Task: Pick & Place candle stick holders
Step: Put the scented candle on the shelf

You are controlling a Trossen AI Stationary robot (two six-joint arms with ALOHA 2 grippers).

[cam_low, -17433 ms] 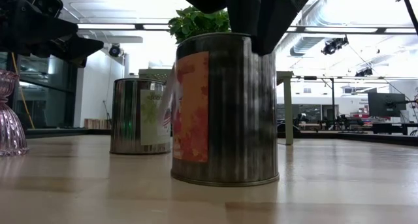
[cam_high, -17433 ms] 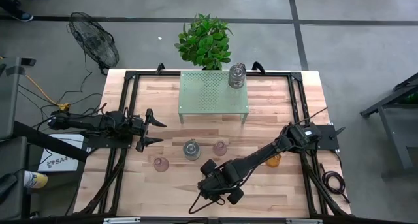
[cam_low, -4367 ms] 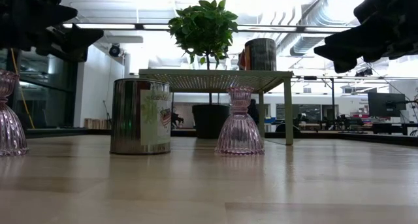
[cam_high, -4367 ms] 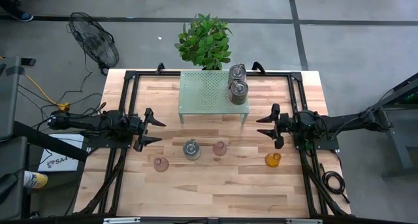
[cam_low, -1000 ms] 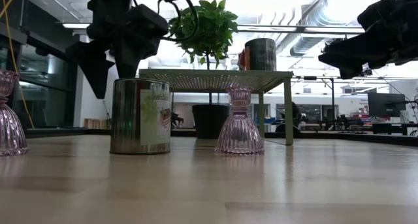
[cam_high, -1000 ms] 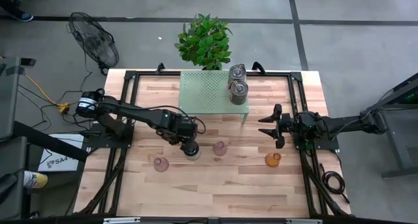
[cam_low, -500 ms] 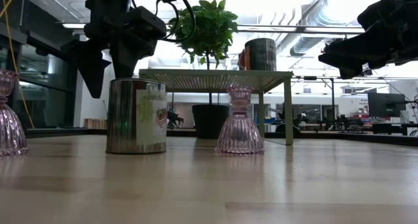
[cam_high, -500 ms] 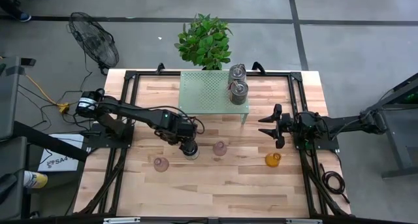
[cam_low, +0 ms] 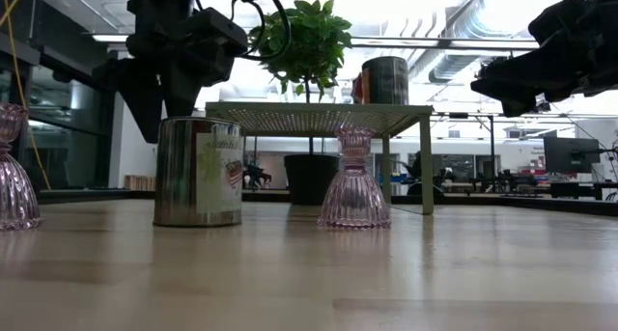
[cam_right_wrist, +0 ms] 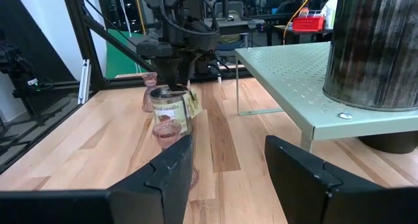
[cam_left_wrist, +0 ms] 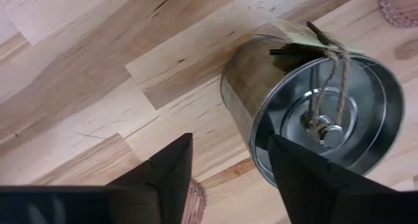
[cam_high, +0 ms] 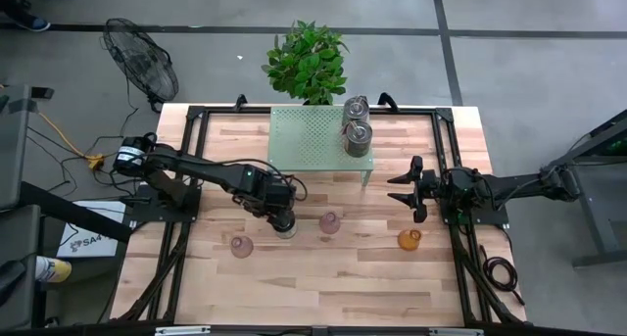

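Note:
A shiny silver holder (cam_high: 284,224), a tin with a label and string, stands upright on the table; it also shows in the low view (cam_low: 198,172). My left gripper (cam_high: 282,216) is over it, open, pointing down, and straddles its rim (cam_left_wrist: 230,142). Two more silver holders (cam_high: 357,108) (cam_high: 359,134) stand on the green shelf (cam_high: 309,140). Two pink glass holders (cam_high: 330,222) (cam_high: 241,246) and the amber one (cam_high: 409,239) stand on the table. My right gripper (cam_high: 404,189) hangs open and empty at the right. My left gripper comes from above, pointing down, with one finger (cam_left_wrist: 313,185) inside the holder's open top and the other (cam_left_wrist: 163,178) outside. The wall near the rim (cam_left_wrist: 245,113) stands in the open gap, right beside the inner finger. The holder stands upright on the table.
A potted plant (cam_high: 308,62) stands behind the shelf. Black frame rails (cam_high: 186,169) (cam_high: 446,150) run along both sides of the table. Bare wood lies along the near edge (cam_high: 323,287).
The silver holder has slid a little toward the table's left edge. It stays upright on the table. My left gripper has come over its rim and gone with it.

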